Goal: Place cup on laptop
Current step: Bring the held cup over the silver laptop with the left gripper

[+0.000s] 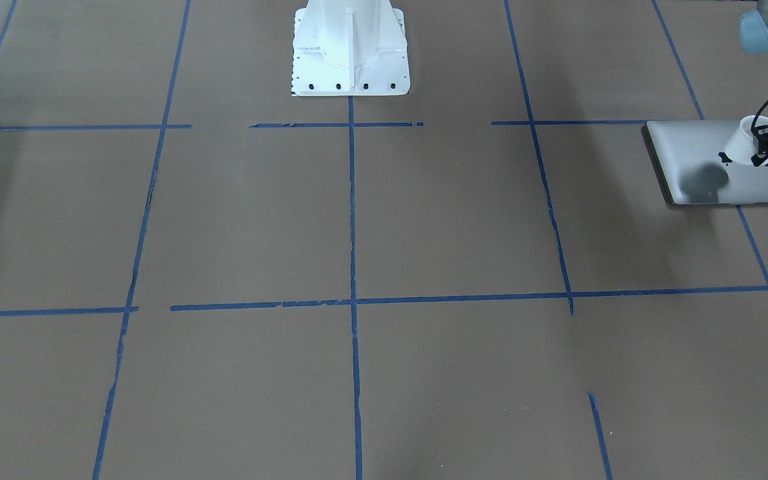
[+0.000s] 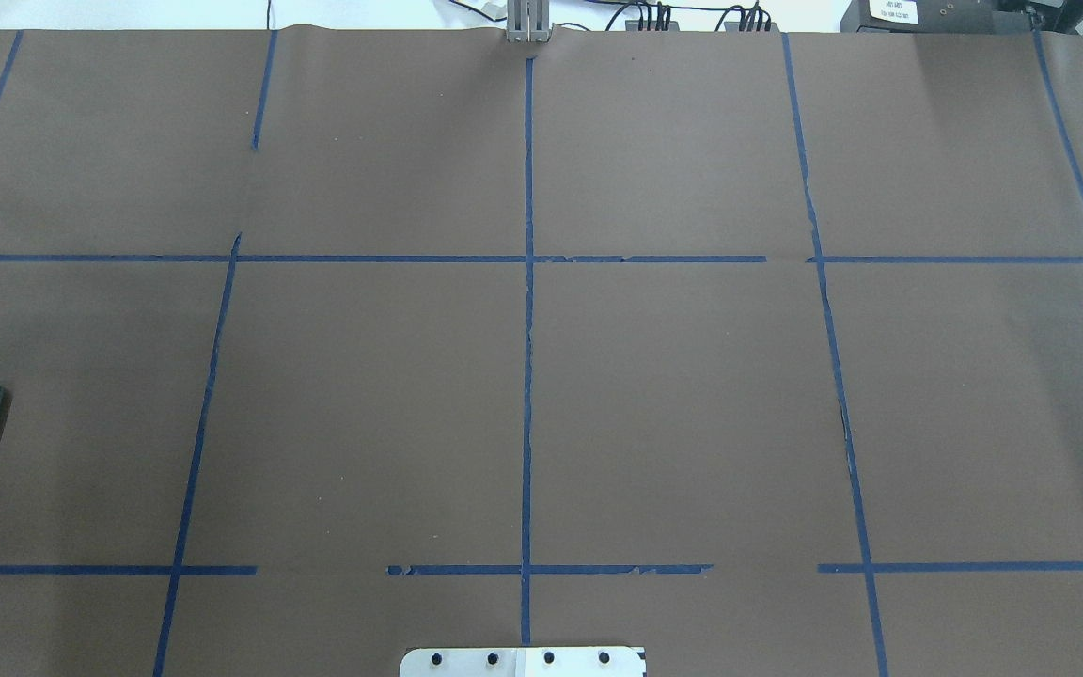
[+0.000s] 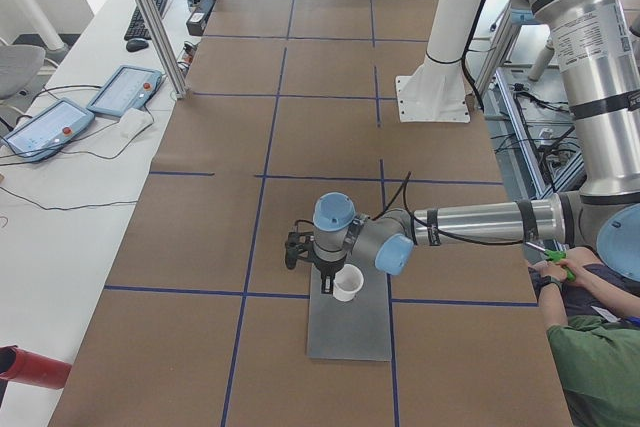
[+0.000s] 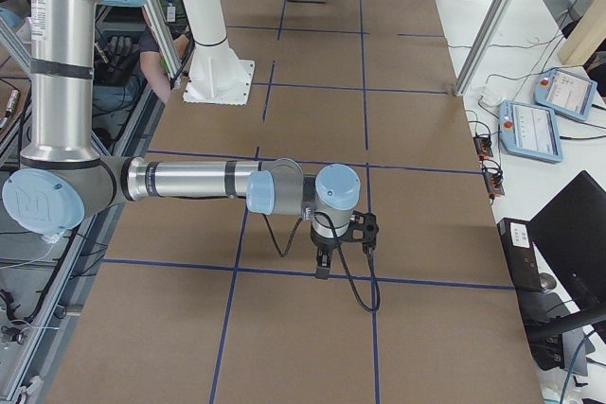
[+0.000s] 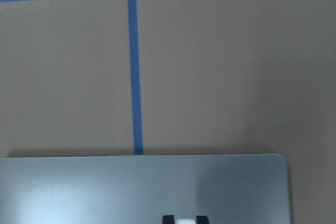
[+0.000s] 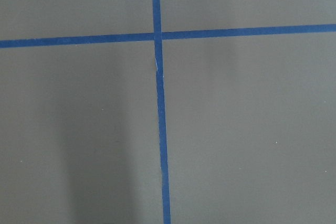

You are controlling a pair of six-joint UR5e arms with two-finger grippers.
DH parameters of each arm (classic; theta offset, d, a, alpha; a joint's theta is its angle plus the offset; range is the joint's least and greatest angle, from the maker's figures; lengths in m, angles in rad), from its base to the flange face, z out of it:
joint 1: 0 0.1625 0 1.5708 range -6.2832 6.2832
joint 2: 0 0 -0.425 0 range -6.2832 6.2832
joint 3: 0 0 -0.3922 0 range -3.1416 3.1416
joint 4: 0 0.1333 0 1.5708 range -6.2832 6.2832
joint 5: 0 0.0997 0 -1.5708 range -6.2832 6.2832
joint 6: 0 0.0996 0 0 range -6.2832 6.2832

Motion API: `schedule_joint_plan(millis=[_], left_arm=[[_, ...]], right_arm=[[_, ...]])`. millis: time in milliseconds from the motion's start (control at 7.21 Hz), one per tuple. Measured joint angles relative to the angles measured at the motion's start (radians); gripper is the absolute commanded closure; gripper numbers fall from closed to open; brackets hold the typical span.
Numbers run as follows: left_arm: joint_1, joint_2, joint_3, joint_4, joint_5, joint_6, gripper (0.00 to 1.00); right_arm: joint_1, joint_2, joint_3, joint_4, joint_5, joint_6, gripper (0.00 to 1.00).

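Exterior front-facing showed my left gripper (image 1: 765, 145) clamped on the tilted cup (image 1: 741, 141), laptop (image 1: 691, 150) below; an early release risked toppling it.

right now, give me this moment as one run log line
left gripper: shut on cup | cup: over laptop, contact unclear | right gripper: far from laptop, state unclear

- The table (image 1: 424, 220): brown paper cover, ruled into a grid by blue tape lines (image 1: 353, 213).
- The laptop (image 1: 691, 143): silver-grey lid with a small dark logo (image 1: 724, 158).
- The cup (image 1: 744, 143): plain white.
- The left gripper (image 1: 767, 148): black.
- The left arm (image 3: 480, 219): silver tubes with light-blue joint caps (image 3: 333, 212).
- The robot base (image 1: 351, 47): white, with dark bolt heads (image 1: 339, 86) along its edge.
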Motion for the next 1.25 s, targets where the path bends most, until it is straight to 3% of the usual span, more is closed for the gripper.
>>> schedule_joint_plan(millis=[1248], left_arm=[[-0.002,-0.012,0.048,-0.025,-0.007,-0.023,1.0]], right_arm=[[0.0,0.0,0.0,0.0,0.0,0.0,0.0]])
